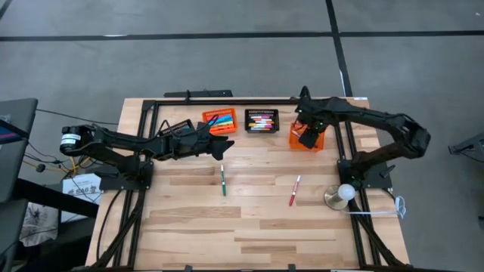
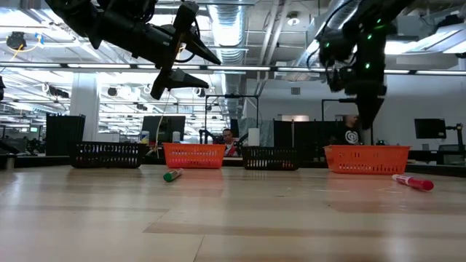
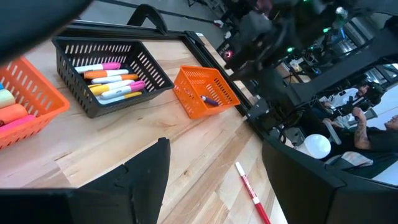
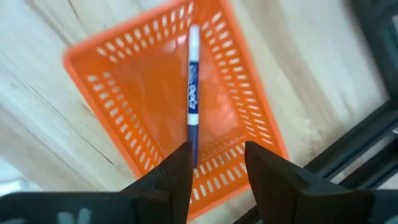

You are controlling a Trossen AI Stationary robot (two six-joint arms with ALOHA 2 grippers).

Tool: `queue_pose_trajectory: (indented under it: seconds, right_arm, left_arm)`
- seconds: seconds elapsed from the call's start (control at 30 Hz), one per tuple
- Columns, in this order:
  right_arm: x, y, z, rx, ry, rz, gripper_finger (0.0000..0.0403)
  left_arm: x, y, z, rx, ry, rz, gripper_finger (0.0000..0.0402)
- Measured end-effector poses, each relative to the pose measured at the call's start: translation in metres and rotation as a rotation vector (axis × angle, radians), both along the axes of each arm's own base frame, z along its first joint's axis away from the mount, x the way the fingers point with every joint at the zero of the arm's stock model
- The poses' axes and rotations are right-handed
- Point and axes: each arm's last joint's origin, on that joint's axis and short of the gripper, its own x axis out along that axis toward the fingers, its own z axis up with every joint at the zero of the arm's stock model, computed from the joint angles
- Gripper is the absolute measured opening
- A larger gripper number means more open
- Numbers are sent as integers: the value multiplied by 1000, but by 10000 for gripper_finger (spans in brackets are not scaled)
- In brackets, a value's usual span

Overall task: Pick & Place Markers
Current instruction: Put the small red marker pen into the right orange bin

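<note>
A purple-and-white marker [image 4: 193,81] lies inside the right-hand orange mesh basket [image 4: 106,106], which also shows in the high view [image 1: 306,140]. My right gripper [image 4: 217,163] hovers open just above this basket, touching nothing. My left gripper [image 1: 225,145] is open and empty, raised above the table beside the left orange basket [image 1: 219,121]. A green marker [image 1: 223,180] and a red marker [image 1: 294,190] lie flat on the wood table. A black basket [image 1: 261,119] holds several markers in pink, orange, yellow and white.
A second black mesh basket [image 1: 175,127] sits under my left arm. The left orange basket holds several markers. A white ball on a round stand [image 1: 345,193] is at the right, near the right arm's base. A black frame [image 1: 227,100] runs along the far edge. People sit beyond the table.
</note>
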Motion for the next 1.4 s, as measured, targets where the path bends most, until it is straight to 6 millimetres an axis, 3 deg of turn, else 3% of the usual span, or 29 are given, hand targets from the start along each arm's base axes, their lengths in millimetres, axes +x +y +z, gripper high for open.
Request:
queue_pose_trajectory:
  seconds: [0.3, 0.53, 0.83, 1.2, 1.4]
  right_arm:
    - [-24, 21, 41, -108, -202, -69, 130]
    - [-37, 42, 62, -149, -335, -69, 131]
    - [-37, 67, 71, -119, -441, -83, 128]
    - [-31, 94, 75, -100, -505, 5, 129]
    - [-38, 114, 83, -36, -619, -67, 129]
  left_arm:
    - [0, 0, 0, 3, 1, -1, 254]
    - [0, 0, 0, 3, 1, -1, 254]
    - [1, -5, 0, -29, -4, -70, 254]
    - [-1, -34, -8, -155, 51, -132, 254]
    - [-2, -40, -9, -160, 66, -146, 254]
